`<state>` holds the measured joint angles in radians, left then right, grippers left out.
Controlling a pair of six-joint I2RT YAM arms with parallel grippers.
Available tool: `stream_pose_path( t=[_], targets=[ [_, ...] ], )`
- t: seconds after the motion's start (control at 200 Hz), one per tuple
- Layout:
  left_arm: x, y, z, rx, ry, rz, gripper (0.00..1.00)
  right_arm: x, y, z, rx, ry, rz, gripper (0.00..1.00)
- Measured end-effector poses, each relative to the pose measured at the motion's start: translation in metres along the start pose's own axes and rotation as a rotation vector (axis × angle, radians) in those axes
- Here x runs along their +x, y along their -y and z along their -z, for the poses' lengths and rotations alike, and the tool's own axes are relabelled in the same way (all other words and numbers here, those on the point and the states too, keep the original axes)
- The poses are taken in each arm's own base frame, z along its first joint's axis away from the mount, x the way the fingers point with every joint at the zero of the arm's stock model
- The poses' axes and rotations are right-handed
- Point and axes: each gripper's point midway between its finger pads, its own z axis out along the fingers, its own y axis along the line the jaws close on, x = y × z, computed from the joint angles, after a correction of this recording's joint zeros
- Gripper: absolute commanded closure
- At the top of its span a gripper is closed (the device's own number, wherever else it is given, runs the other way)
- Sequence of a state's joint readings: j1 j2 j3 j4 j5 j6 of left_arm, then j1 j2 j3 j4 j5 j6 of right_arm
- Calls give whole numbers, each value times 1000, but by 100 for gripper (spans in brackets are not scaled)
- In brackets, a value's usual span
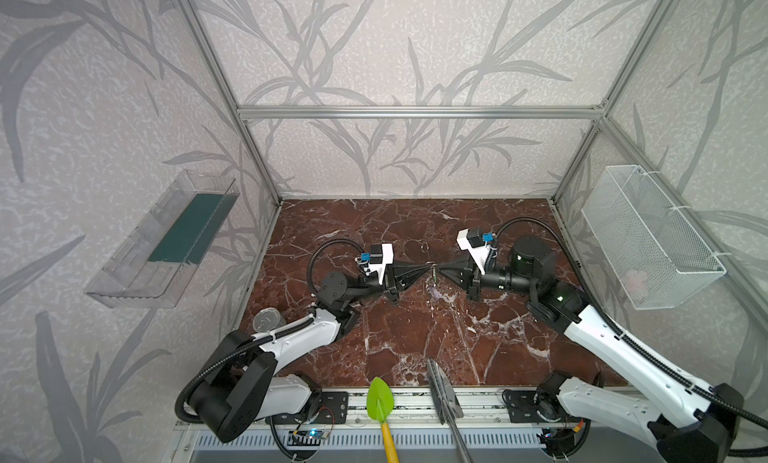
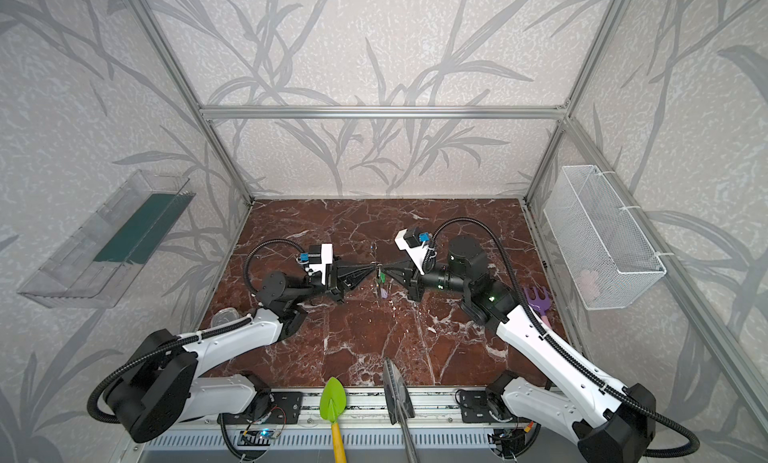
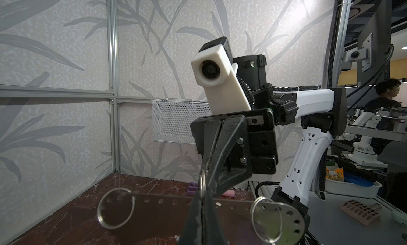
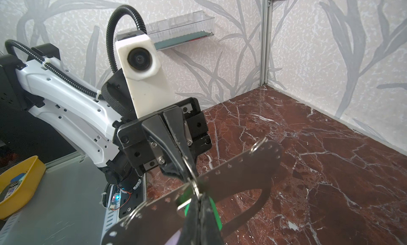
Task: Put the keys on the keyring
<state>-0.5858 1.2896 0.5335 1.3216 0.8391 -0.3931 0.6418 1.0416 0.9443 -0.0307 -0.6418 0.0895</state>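
Keyring first: the flat grey metal tag with a large oval cut-out (image 4: 240, 178) is being held up in the air above the red-brown marbled table top (image 1: 415, 336), near its middle, between the two arms. Small holes are running along the edge of the tag, and thin silver wire rings (image 3: 115, 207) are hanging through some of these holes, one near each rounded end and one at the middle. In both top views the tag is seen edge-on, so it is looking only like a thin vertical sliver (image 1: 433, 274). The left gripper (image 4: 187, 164) is coming in from the left side with its black fingers pressed together on the middle ring of the tag. The right gripper (image 3: 203, 182) is meeting it from the opposite side, tips almost touching, also pinched shut at the same ring and tag edge; what exactly lies between its tips I cannot tell. The small key with a bright green plastic head (image 4: 214, 213) is hanging just below the tag at the middle ring, partly hidden behind the near fingers. The key with a pale lilac head (image 2: 384, 292) is showing lower, under the tag; whether it is hanging or lying on the table I cannot tell.
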Motion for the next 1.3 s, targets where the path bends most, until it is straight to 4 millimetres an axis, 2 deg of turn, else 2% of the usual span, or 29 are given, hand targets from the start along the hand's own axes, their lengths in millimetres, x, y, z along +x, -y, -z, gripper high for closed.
stream_pose_path(
  t=[0.305,0.455,0.735,1.3],
  targets=[
    [-8,-2,3,-13,27,-27,100,-8,-1,-7,-52,-23,-33,100],
    [-7,-1,5,-17,27,-27,100,-5,-2,-9,-69,-42,-60,100],
    [-12,1,6,-18,41,-40,100,-10,-12,-8,-123,-101,-78,100],
    [-3,3,8,-8,13,-18,100,12,-5,-11,-60,-204,-21,100]
  ],
)
